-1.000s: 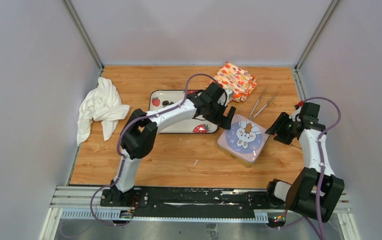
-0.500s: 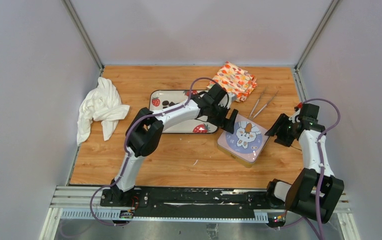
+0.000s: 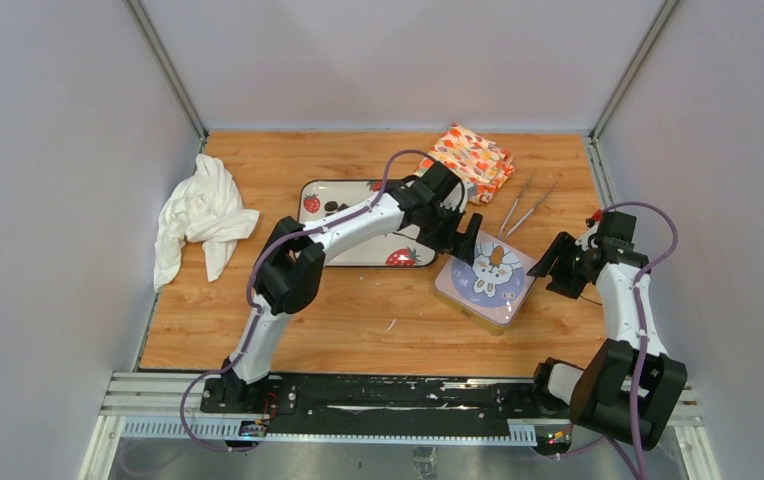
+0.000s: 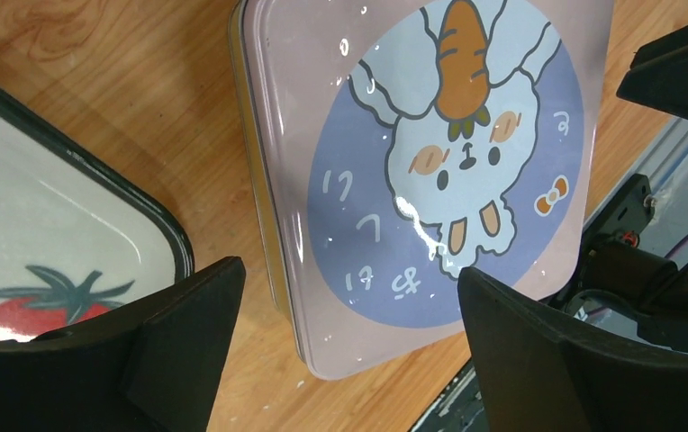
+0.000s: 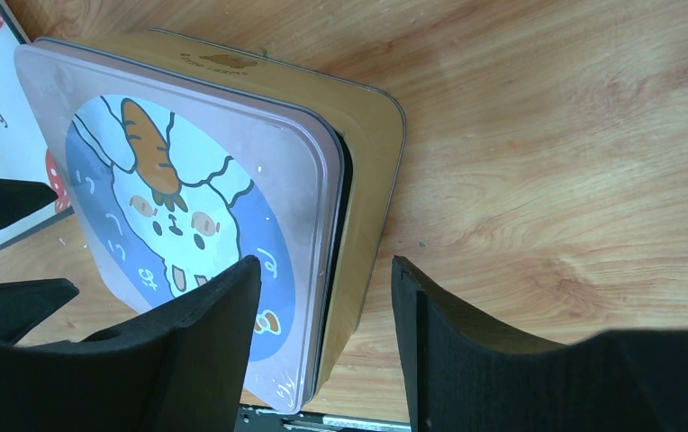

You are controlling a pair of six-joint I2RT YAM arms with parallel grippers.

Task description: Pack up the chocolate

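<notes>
A square tin [image 3: 485,280] with a lilac bunny-and-carrot lid [image 4: 439,162] lies right of centre. In the right wrist view the lid [image 5: 187,207] sits slightly offset on the gold base [image 5: 372,180]. A few dark chocolate pieces [image 3: 334,207] show on the strawberry tray [image 3: 353,255]; my left arm hides the rest. My left gripper [image 3: 466,240] is open and empty over the tin's left corner [image 4: 349,274]. My right gripper [image 3: 556,268] is open and empty, its jaws straddling the tin's right edge [image 5: 326,270].
A crumpled white cloth [image 3: 198,215] lies at the left. An orange patterned packet [image 3: 473,160] sits at the back. Metal tweezers [image 3: 523,208] lie between it and the tin. The tray's black-rimmed corner [image 4: 70,225] is close to the tin. Grey walls enclose the table.
My left gripper has moved slightly right, still at the tin's left corner. My right gripper has barely moved, still at the tin's right edge.
</notes>
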